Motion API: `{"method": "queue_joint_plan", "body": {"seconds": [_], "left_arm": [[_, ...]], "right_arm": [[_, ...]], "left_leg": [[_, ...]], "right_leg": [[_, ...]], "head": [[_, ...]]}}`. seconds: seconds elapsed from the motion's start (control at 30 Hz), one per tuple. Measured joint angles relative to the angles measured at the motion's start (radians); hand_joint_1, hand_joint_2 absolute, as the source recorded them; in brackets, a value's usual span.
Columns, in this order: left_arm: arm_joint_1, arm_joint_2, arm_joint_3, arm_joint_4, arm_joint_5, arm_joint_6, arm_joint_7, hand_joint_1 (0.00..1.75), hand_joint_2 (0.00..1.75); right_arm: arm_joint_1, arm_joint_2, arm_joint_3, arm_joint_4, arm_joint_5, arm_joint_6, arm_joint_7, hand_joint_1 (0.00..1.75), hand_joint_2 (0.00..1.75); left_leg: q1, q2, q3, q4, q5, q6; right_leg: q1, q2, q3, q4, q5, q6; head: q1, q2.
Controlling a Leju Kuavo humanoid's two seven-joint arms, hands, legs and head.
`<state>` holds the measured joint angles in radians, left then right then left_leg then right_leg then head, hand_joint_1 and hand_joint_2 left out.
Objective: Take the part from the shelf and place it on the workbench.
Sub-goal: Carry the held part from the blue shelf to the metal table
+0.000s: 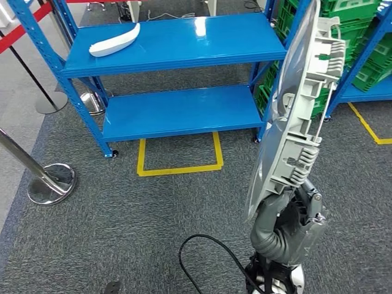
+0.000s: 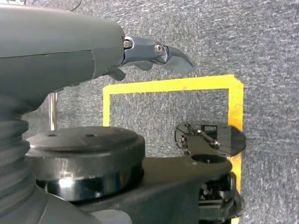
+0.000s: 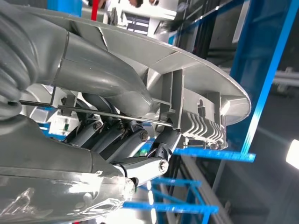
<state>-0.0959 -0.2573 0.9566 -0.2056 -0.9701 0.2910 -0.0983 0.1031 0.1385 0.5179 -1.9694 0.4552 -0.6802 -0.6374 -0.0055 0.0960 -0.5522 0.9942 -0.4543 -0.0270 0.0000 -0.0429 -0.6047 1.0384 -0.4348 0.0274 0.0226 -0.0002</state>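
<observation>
Gripping the part (image 1: 296,104) by its lower end, your right hand (image 1: 289,223) has its thumb over one face and its darker fingers (image 3: 116,137) curled into the ribbed back, so the piece stands almost upright above the fist. It looks like a long, rigid plastic shell, smooth and curved on one face and finned on the other. Judge it light but top-heavy: held this low, it will want to lever over if you swing fast. Keep your hold on the ribs, where the fingers have purchase; the glossy face would likely slip. Your left hand (image 2: 159,53) hangs over the carpet holding nothing, its fingers barely curled. Beyond stands the blue shelf (image 1: 176,43), with a white piece (image 1: 116,41) on it.
</observation>
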Motion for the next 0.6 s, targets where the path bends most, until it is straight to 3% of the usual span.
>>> {"method": "queue_joint_plan", "body": {"seconds": [0.03, 0.1, 0.17, 0.23, 0.27, 0.3, 0.37, 0.43, 0.47, 0.5, 0.53, 0.6], "left_arm": [[-0.001, 0.000, 0.000, 0.000, 0.001, 0.000, -0.001, 0.00, 1.75], [-0.003, -0.001, 0.000, 0.000, 0.002, 0.000, -0.002, 0.00, 1.75], [-0.002, -0.001, 0.000, 0.000, 0.005, 0.000, -0.004, 0.00, 1.75], [0.000, 0.000, 0.001, 0.000, 0.006, 0.001, -0.006, 0.00, 1.75], [0.000, 0.000, 0.001, 0.000, 0.006, 0.002, -0.008, 0.00, 1.75], [0.000, 0.000, 0.002, 0.000, 0.006, 0.002, -0.009, 0.00, 1.75], [-0.001, 0.000, 0.002, 0.000, 0.007, 0.002, -0.011, 0.00, 1.75], [-0.002, -0.001, 0.002, 0.000, 0.007, 0.002, -0.013, 0.00, 1.75], [-0.003, -0.001, 0.002, 0.000, 0.008, 0.002, -0.013, 0.00, 1.75], [-0.004, -0.002, 0.002, 0.000, 0.008, 0.003, -0.013, 0.00, 1.75], [-0.005, -0.002, 0.002, 0.000, 0.008, 0.003, -0.014, 0.00, 1.75], [-0.005, -0.004, 0.002, 0.000, 0.008, 0.003, -0.015, 0.00, 1.75]], "right_arm": [[0.000, 0.000, 0.000, 0.000, 0.000, 0.000, 0.000, 1.75, 1.75], [0.000, 0.000, 0.000, 0.000, 0.001, 0.000, -0.001, 1.75, 1.75], [0.000, 0.000, 0.000, 0.000, 0.001, 0.000, -0.001, 1.75, 1.75], [0.001, 0.000, 0.000, 0.000, 0.002, 0.000, -0.002, 1.75, 1.75], [0.001, 0.000, 0.000, 0.000, 0.002, 0.000, -0.002, 1.75, 1.75], [0.001, 0.000, 0.000, 0.000, 0.002, 0.000, -0.002, 1.75, 1.75], [0.000, 0.000, 0.000, 0.000, 0.003, 0.000, -0.003, 1.75, 1.75], [0.000, 0.000, 0.000, 0.000, 0.006, 0.000, -0.005, 1.75, 1.75], [0.000, 0.000, 0.000, 0.000, 0.007, 0.000, -0.005, 1.75, 1.75], [0.001, 0.000, 0.000, 0.000, 0.007, 0.000, -0.005, 1.75, 1.75], [0.001, 0.000, 0.000, 0.000, 0.008, 0.000, -0.005, 1.75, 1.75], [0.001, 0.000, 0.000, 0.000, 0.008, 0.000, -0.006, 1.75, 1.75]], "left_leg": [[0.002, -0.005, 0.000, 0.004, -0.006, -0.005], [0.006, -0.044, -0.025, 0.061, -0.048, -0.016], [0.007, -0.080, -0.087, 0.191, -0.112, -0.021], [0.007, -0.086, -0.135, 0.281, -0.133, -0.021], [0.008, -0.088, -0.135, 0.273, -0.113, -0.019], [0.009, -0.094, -0.115, 0.231, -0.079, -0.018], [0.015, -0.141, -0.052, 0.099, -0.015, -0.014], [0.020, -0.185, -0.014, 0.019, 0.002, -0.010], [0.019, -0.188, -0.010, 0.007, 0.000, -0.006], [0.019, -0.176, -0.010, 0.005, 0.001, 0.000], [0.019, -0.163, -0.010, 0.003, 0.004, 0.008], [0.020, -0.136, -0.009, -0.003, 0.008, 0.021]], "right_leg": [[-0.001, 0.012, -0.002, -0.001, 0.002, -0.005], [-0.007, 0.034, -0.004, -0.004, 0.008, -0.015], [-0.010, 0.057, -0.007, -0.004, 0.010, -0.021], [-0.010, 0.084, -0.010, -0.004, 0.012, -0.022], [-0.010, 0.099, -0.010, -0.004, 0.014, -0.021], [-0.011, 0.114, -0.010, -0.004, 0.015, -0.019], [-0.012, 0.142, -0.012, -0.002, 0.018, -0.011], [-0.012, 0.165, -0.020, -0.001, 0.022, 0.000], [-0.013, 0.177, -0.024, -0.003, 0.024, 0.008], [-0.016, 0.187, -0.029, -0.007, 0.029, 0.015], [-0.016, 0.182, -0.033, -0.006, 0.029, 0.021], [-0.013, 0.131, -0.060, 0.042, -0.002, 0.029]], "head": [[0.000, 0.000], [-0.002, 0.000], [-0.004, 0.000], [-0.005, 0.000], [-0.005, 0.000], [-0.005, 0.000], [-0.005, 0.000], [-0.005, 0.000], [-0.006, 0.000], [-0.006, 0.000], [-0.006, 0.000], [0.002, 0.000]]}}
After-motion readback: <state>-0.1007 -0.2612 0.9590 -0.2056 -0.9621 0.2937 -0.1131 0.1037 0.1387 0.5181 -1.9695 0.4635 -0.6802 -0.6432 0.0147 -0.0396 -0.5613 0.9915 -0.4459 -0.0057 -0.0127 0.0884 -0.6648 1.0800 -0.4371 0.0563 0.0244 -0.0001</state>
